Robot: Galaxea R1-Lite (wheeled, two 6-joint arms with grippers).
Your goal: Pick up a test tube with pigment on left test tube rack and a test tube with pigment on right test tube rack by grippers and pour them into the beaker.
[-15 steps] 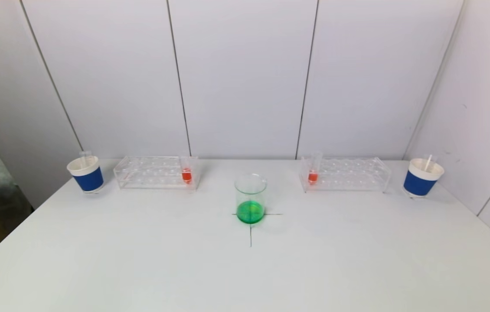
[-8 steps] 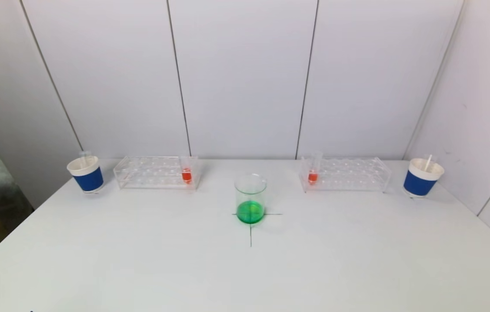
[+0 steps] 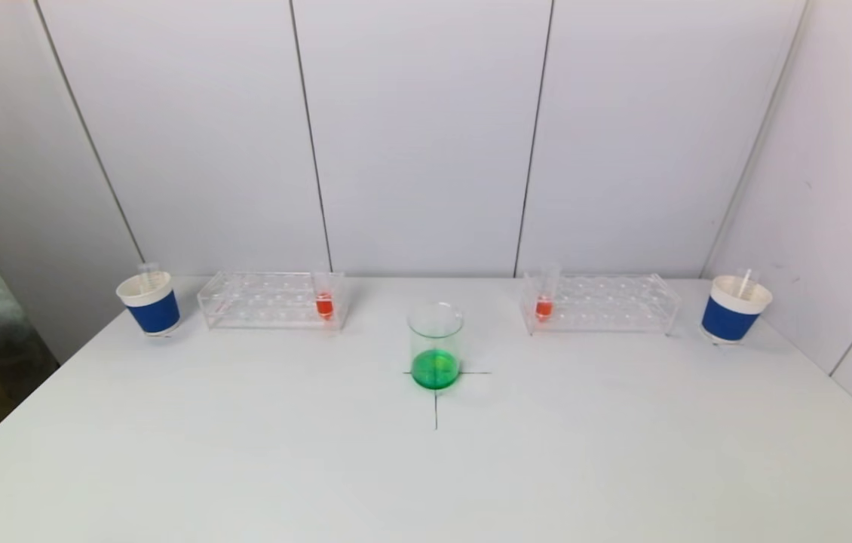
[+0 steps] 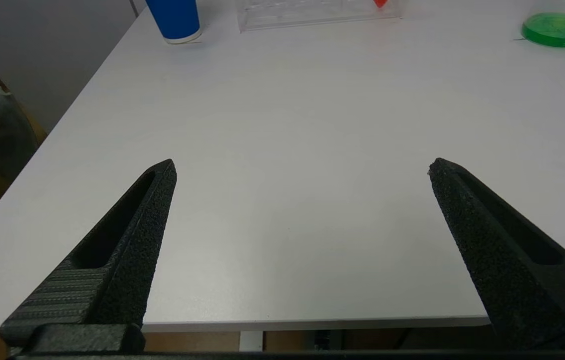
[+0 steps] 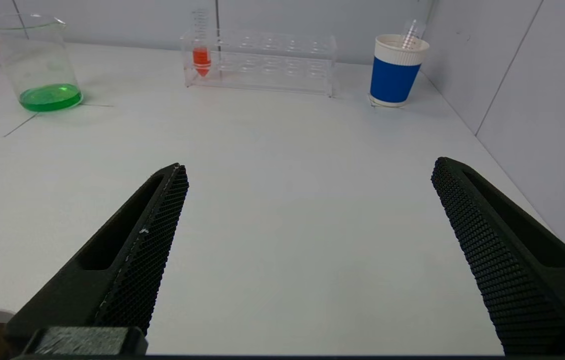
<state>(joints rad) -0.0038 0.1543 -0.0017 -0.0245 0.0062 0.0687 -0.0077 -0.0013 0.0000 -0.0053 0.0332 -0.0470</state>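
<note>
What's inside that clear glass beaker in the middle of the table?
The clear glass beaker holds a shallow layer of green liquid at the bottom; above that it looks empty. It stands on a black cross mark, whose centre the liquid hides.

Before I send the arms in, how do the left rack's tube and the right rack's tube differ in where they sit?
The left rack tube stands at its rack's end nearest the beaker, on the robot's right of the left rack. The right rack tube stands at the robot's left end of the right rack, also nearest the beaker. Both are upright, hold red pigment at the bottom and are ungripped; left pincer and right pincer hang open at the table's near edge.
</note>
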